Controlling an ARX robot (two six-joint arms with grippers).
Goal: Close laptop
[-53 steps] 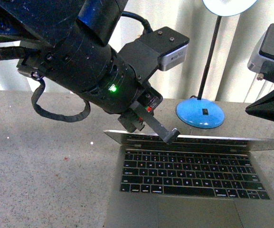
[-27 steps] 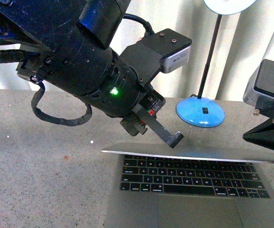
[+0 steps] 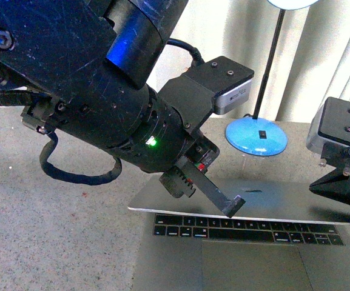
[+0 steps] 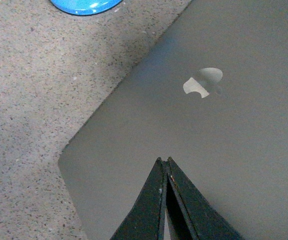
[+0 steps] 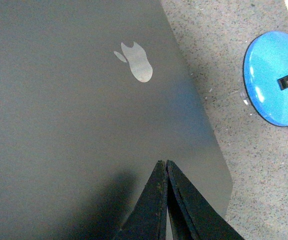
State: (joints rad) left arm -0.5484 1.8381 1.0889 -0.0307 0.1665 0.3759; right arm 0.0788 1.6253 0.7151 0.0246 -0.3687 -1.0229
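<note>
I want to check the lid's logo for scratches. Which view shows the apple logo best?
The right wrist view: the apple logo on the laptop lid is bright, whole and unobstructed. The left wrist view shows it dimmer and partly shadowed. The front view shows only a faint, foreshortened mark.

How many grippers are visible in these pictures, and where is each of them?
2. The left gripper, shut, is over the laptop lid's left half, near its front edge. The right gripper, shut, is over the lid's right side. None seems hidden.
</note>
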